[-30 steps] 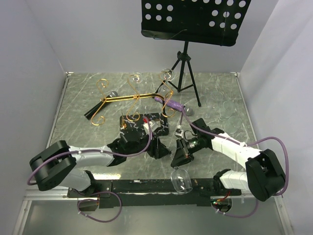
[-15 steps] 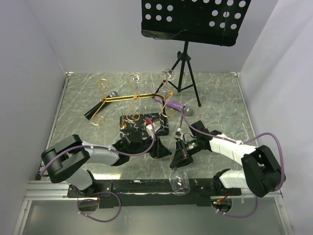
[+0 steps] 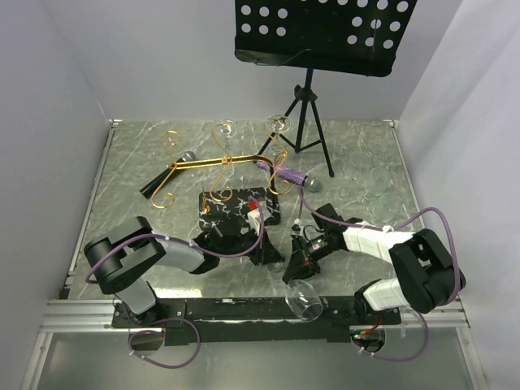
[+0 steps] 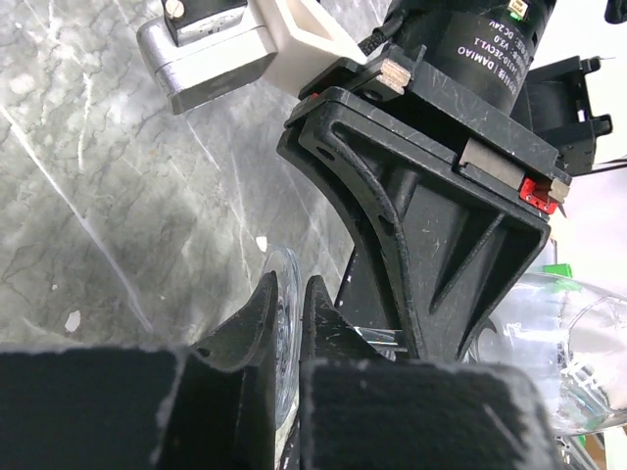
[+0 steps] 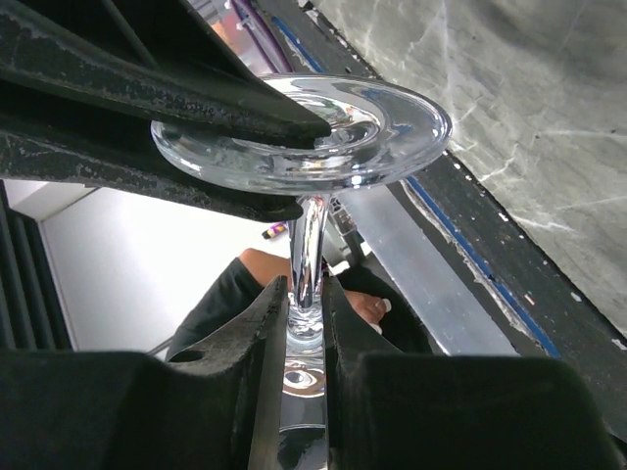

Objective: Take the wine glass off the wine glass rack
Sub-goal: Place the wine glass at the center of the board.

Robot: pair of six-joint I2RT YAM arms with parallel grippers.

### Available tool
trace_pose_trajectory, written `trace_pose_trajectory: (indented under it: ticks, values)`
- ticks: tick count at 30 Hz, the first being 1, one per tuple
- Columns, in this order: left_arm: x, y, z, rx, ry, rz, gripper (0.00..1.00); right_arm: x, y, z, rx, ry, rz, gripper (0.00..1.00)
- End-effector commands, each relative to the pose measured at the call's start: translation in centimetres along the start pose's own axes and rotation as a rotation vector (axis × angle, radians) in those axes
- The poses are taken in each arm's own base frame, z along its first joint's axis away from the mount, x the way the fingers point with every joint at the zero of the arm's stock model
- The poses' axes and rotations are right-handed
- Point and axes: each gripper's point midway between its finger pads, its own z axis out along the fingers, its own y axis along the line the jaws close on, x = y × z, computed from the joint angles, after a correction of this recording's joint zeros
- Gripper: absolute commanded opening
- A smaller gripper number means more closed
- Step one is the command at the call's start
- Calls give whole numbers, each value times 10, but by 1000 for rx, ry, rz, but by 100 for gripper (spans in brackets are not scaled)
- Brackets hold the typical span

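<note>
- The right claw (image 5: 306, 289) is pinched on the stem (image 5: 308, 235) of the wine glass (image 3: 302, 299). This is the thin part where two narrow fingers can close fully without touching the fragile bowl.
- The glass lies tipped over in this grip. Its bowl hangs past the right claw toward the near edge of the table (image 3: 138, 162), and its foot (image 5: 323, 127) points back beyond the fingertips.
- The left claw (image 4: 291, 289) comes in from the opposite side, pressed together on the rim of that foot with one finger on each flat face. This looks like a second hold, either to steady the glass or to take it over.
- With both claws on one glass they sit almost touching, and the body of the right claw fills the left wrist view just past the left fingertips.
- The wine glass rack (image 3: 223, 162) is behind both claws and well apart from them. Its gold curled arms rise over the black veined base (image 3: 236, 210), which lies just beyond the left claw.
- The held glass touches no part of the rack, so the lifting-off appears done. What is left is judged to be a handover or a set-down.
- The likely risk is the two claws pulling against each other on thin glass.
</note>
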Motion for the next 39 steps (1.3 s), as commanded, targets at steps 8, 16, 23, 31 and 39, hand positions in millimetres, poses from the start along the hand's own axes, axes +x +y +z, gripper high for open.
trace_pose_trajectory:
  ticks: [8, 16, 23, 31, 39]
  values:
    - [-11, -9, 7, 63, -63, 44, 1, -23, 25, -8, -31, -58, -79, 66]
    - [-12, -14, 9, 107, -63, 52, 1, -34, 16, -21, -11, -126, -44, 100]
    - [-16, -12, 0, 115, -55, 37, 1, -61, 14, -56, 29, -283, -99, 100]
    - [-18, -11, -7, 113, -45, 69, 1, -85, 27, -109, 146, -470, -308, 100]
    - [-16, -10, -8, 115, -36, 45, 1, -69, 53, -140, 253, -607, -691, 100]
